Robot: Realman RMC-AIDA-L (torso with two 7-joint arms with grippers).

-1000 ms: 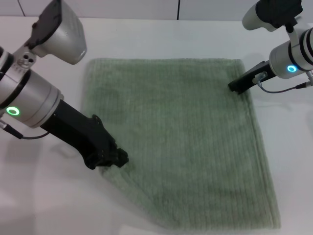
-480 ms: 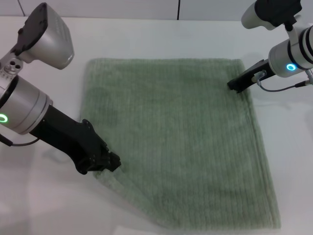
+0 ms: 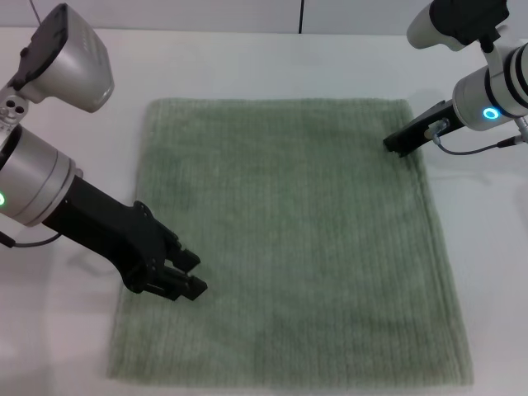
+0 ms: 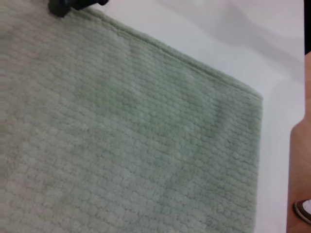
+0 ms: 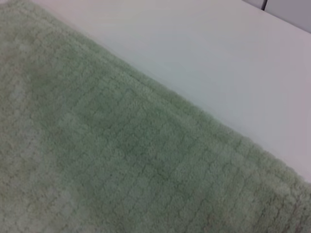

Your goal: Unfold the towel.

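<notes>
The sage-green towel [image 3: 297, 239] lies spread flat on the white table [image 3: 247, 66], with all its corners laid out. My left gripper [image 3: 186, 273] is open and empty, low over the towel's near left part, its two black fingers [image 3: 183, 257] spread apart. My right gripper [image 3: 398, 146] rests at the towel's far right corner. The left wrist view shows ribbed towel cloth [image 4: 121, 136], a hemmed corner and my left gripper's fingertips. The right wrist view shows the towel's hemmed edge [image 5: 121, 160] against the table.
The bare white table [image 3: 66, 330] surrounds the towel on every side. A wall with a dark seam [image 3: 301, 15] runs behind it. The table's edge, brown floor and a shoe [image 4: 303, 211] show in the left wrist view.
My left gripper has opened and let go of the towel's near left edge. That tucked-in corner now lies flat and spread out to the near left. The right arm has not moved.
</notes>
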